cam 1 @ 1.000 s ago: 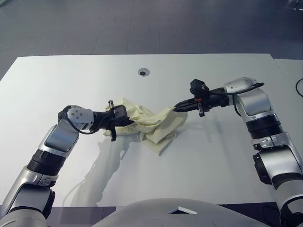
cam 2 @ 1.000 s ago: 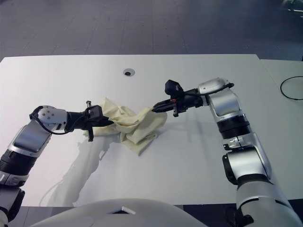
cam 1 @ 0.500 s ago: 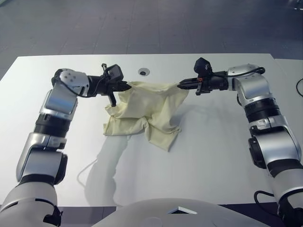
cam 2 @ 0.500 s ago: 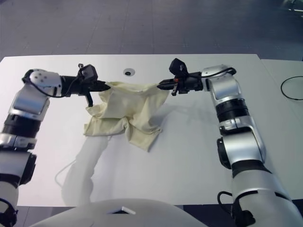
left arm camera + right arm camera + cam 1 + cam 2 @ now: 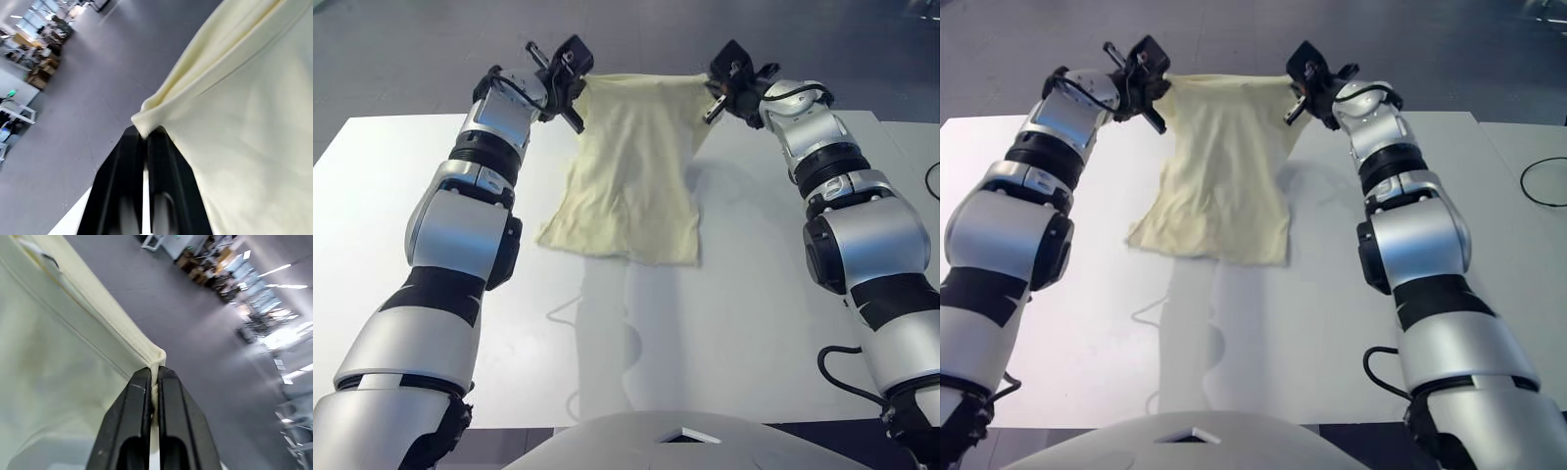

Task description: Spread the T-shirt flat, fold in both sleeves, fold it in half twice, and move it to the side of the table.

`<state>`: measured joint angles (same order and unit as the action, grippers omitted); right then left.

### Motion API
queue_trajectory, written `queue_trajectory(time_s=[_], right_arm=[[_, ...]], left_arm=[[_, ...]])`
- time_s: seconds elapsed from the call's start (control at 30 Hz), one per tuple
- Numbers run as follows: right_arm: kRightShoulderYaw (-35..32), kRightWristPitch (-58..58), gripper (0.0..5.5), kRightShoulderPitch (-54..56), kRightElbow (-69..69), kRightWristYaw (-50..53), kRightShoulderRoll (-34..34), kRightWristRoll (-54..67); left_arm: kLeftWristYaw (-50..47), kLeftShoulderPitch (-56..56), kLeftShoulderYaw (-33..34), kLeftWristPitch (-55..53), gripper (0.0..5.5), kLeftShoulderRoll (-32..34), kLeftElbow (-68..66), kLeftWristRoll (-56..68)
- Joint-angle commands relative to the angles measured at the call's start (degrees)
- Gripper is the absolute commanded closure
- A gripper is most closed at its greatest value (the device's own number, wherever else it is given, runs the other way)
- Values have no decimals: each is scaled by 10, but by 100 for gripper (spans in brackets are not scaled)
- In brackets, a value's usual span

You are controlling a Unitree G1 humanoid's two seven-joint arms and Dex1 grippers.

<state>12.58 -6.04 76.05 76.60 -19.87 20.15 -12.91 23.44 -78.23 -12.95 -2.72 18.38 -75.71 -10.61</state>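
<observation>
I find the T-shirt hanging as one sheet over the far half of the table, stretched between both grippers above the table's far edge. The left gripper is clenched on the shirt's upper corner toward the table's left side. The left wrist view confirms its fingers are pressed together, with a fold of cloth pinched at their tips. The right gripper is likewise clamped on the opposite upper corner, toward the table's right side. The right wrist view shows the hemmed edge nipped between its fingers. The top edge runs nearly taut and level between the two grips. The cloth widens downward, and its lower hem reaches the tabletop near the table's middle, with the left corner flared outward. I cannot tell whether the hem rests there or only brushes it.
</observation>
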Motion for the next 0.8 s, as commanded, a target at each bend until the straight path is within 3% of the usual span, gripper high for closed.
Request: queue_trajectory(time_s=[0.03,0.27,0.43,0.8], right_arm=[[2,-7,549,44,15,94,9,-44],[16,-29,549,91,18,218,23,-113],[18,-43,549,100,18,239,24,-139],[-18,-139,549,26,-12,139,51,-102]], left_arm=[[-86,-42,32,0,550,4,-17,-9],[-190,-95,58,39,550,9,-19,-27],[-213,-108,54,63,550,17,-19,-52],[-104,-10,42,106,550,36,49,-59]])
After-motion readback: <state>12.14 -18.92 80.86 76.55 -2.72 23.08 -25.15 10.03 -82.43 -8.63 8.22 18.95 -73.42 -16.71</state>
